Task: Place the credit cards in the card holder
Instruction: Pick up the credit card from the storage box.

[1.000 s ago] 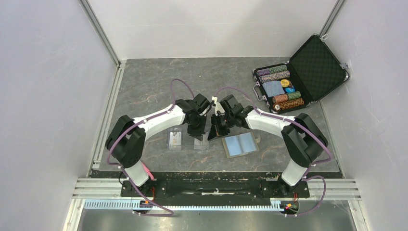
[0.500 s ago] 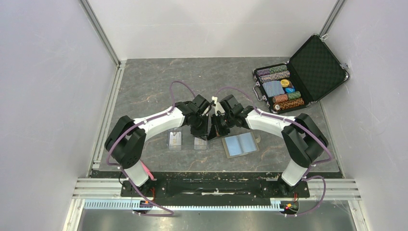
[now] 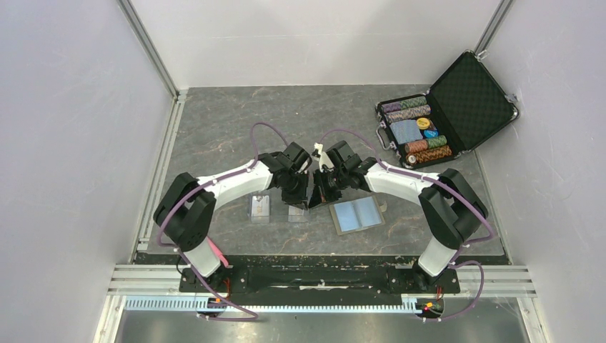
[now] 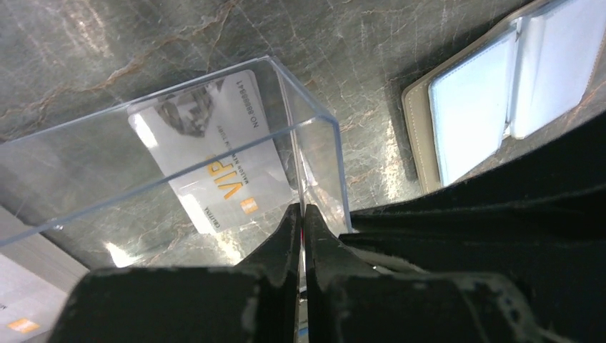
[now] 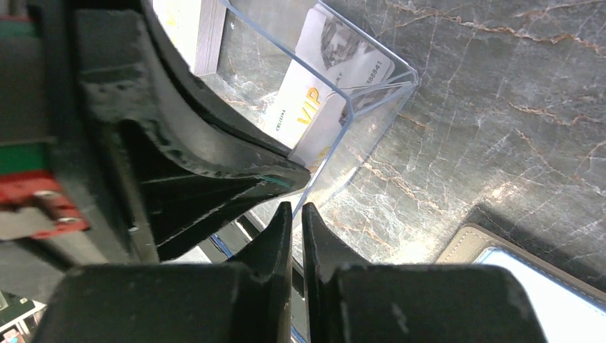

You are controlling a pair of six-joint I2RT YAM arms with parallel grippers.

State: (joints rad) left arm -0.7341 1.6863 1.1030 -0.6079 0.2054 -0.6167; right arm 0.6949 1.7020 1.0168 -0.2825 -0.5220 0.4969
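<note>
1. Left fingers (image 4: 282, 246): pressed together on a thin upright wall of the clear case (image 4: 314, 143), pinching it at the rim.
2. Right fingers (image 5: 275, 246): pressed almost together at the nearest corner of the same case. I cannot tell whether a wall sits between them.
3. Credit card (image 4: 214, 157): lies flat on the floor of the pinched case. It is whitish-grey with a grey picture at one end, gold "VIP" lettering and a small orange mark.
4. Second card (image 3: 259, 207): rests in another clear case just beside the first, toward the left edge of the counter (image 3: 214, 128).
5. Card holder (image 3: 357, 214): spread open with pale blue pockets up and an olive-tan border. It sits just beside the pinched case, close to the counter's near edge.
6. Handling, as judged: the card looks light, stiff and slick. Lying flat, it offers no edge from above, so it is best tipped out and taken by a short edge. The case walls look rigid and slippery, so the grip may slide.
</note>
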